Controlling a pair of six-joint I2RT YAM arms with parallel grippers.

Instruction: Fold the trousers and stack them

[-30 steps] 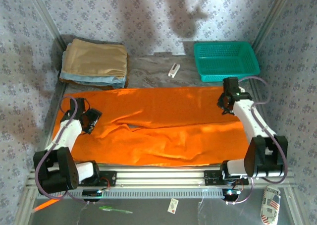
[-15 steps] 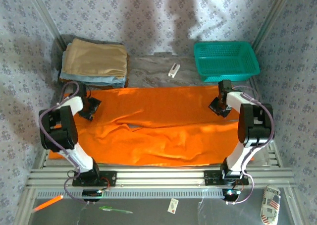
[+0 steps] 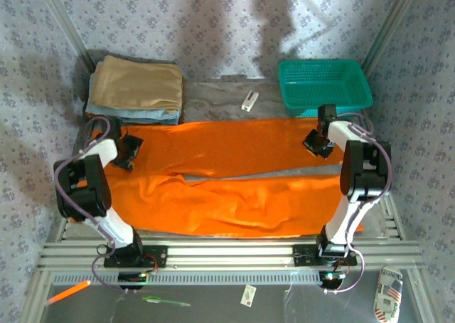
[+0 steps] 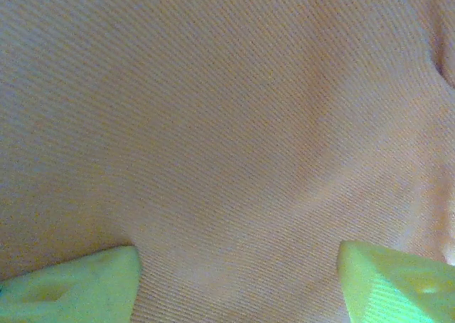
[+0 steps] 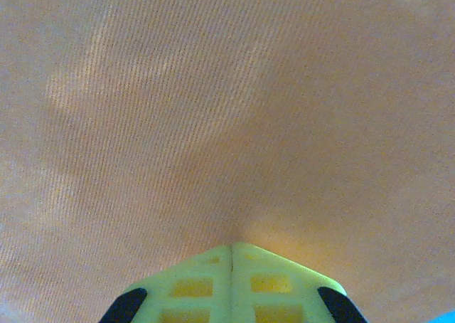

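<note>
The orange trousers [image 3: 234,202] lie spread wide across the table, one leg at the back and one at the front, with a narrow gap of bare grey table between them. My left gripper [image 3: 126,151] sits on the back leg's left end. In the left wrist view it [image 4: 238,266] is open, the green fingertips [image 4: 78,284] far apart over flat orange fabric [image 4: 227,124]. My right gripper [image 3: 316,142] is at the back leg's right end. In the right wrist view it [image 5: 231,248] is shut, and the fabric [image 5: 213,109] puckers into the closed tips.
A teal basket [image 3: 325,87] stands at the back right, just behind my right gripper. A stack of tan and light blue folded cloth [image 3: 136,88] lies at the back left. A small white object [image 3: 248,100] rests between them. Aluminium rails [image 3: 227,255] line the near edge.
Both arms have reached back to the far leg's ends. The far leg has been drawn backward and flatter, and a gap of bare table now separates the two legs. The left jaws have widened.
</note>
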